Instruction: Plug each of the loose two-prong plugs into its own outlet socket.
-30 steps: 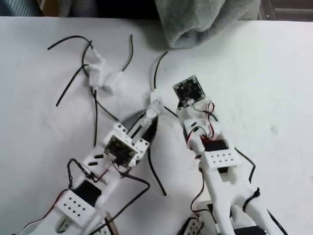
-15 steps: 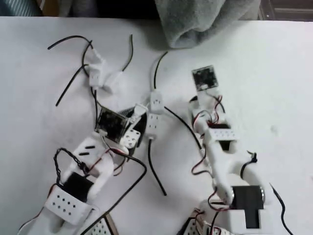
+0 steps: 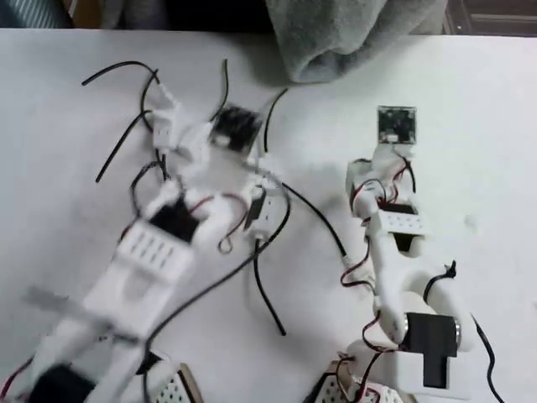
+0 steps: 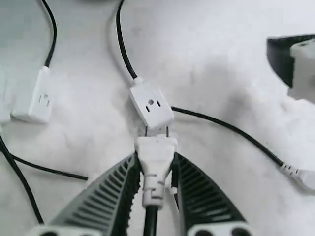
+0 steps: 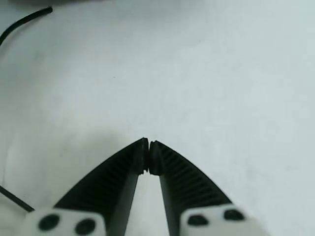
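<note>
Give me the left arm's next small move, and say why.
Probably lift the plug slightly and tip its prongs onto the slotted face of the socket. The left gripper is shut on the plug, and the prongs sit at the socket's near edge, short of the slots, which face the wrist camera. A straight push would likely just slide the socket away.

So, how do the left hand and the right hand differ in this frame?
The left hand is shut on a two-prong plug; the right hand is shut on nothing, its tips meeting. The left hand points its plug at an outlet socket, with the prongs not yet in; the right hand is over the white table with no socket in front of it. Both are dark and ribbed on the inside.
</note>
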You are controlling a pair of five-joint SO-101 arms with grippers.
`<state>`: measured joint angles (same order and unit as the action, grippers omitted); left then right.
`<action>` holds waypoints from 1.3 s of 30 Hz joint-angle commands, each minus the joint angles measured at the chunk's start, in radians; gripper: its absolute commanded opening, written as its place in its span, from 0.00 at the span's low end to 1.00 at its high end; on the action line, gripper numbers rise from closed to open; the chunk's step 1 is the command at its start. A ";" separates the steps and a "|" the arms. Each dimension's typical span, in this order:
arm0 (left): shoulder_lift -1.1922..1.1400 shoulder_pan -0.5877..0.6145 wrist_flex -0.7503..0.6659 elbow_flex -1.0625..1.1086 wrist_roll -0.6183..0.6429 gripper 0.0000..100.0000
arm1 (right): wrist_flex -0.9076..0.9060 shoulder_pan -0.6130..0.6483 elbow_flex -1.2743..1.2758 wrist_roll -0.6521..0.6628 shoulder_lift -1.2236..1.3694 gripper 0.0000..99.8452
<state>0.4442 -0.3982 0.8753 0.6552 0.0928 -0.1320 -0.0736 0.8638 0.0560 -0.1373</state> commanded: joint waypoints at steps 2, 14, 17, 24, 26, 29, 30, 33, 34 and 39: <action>-0.271 0.007 0.192 -0.347 0.014 0.02 | -0.002 -0.028 -0.049 -0.037 0.015 0.02; -0.740 0.004 0.592 -1.026 0.054 0.02 | -0.131 -0.059 -0.198 -0.087 0.125 0.02; -0.860 0.002 0.689 -1.168 0.054 0.02 | -0.131 -0.058 -0.198 -0.087 0.125 0.02; -1.089 0.001 0.895 -1.453 0.057 0.02 | -0.127 -0.058 -0.198 -0.087 0.127 0.02; -1.125 0.001 0.905 -1.479 0.080 0.02 | -0.127 -0.058 -0.198 -0.087 0.127 0.02; -1.159 0.001 0.905 -1.479 0.153 0.02 | -0.127 -0.058 -0.198 -0.087 0.127 0.02; -1.165 -0.001 0.907 -1.479 0.164 0.02 | -0.127 -0.058 -0.198 -0.087 0.127 0.02; -1.173 -0.001 0.910 -1.478 0.176 0.02 | -0.127 -0.056 -0.198 -0.087 0.127 0.02; -1.171 -0.001 0.910 -1.478 0.176 0.02 | -0.127 -0.056 -0.198 -0.087 0.127 0.02; -1.167 -0.045 0.910 -1.478 0.176 0.02 | -0.127 -0.056 -0.198 -0.087 0.127 0.02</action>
<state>-0.7419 -0.4058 1.7791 -0.7764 0.2616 -0.2608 -0.1212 0.7119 -0.0207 -0.0038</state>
